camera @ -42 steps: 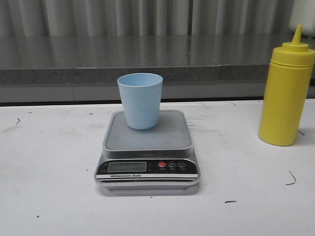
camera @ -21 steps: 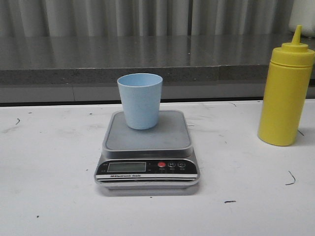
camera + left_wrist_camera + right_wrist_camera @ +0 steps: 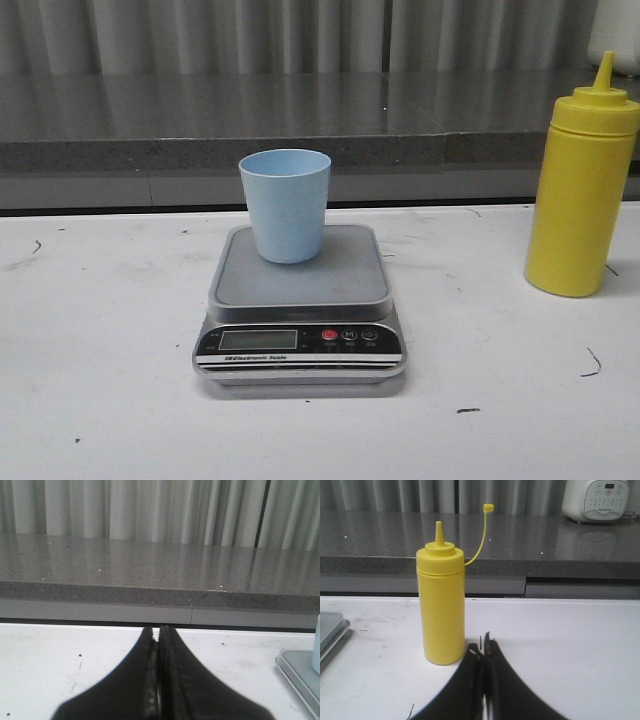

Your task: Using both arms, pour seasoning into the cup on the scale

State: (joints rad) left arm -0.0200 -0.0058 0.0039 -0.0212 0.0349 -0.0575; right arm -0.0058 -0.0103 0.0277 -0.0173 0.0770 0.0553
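Tall yellow plastic squeeze bottle (image 3: 581,190) upright at right edge of front view, untouched; pale blue plastic tumbler (image 3: 285,204) centred on silver-grey digital scale (image 3: 300,308). Left gripper (image 3: 157,636) and right gripper (image 3: 483,650) pressed closed, empty — risk: a glancing grasp topples that tall bottle.

Front cam low, near, facing scale (image 3: 300,310); both wrist cams low over table, same way, sharing scale edge.

White scuffed table (image 3: 100,330); behind it a speckled grey stone counter (image 3: 250,115) backed by pale vertical ribbed wall panelling (image 3: 200,35); white appliance (image 3: 600,500) on the counter.
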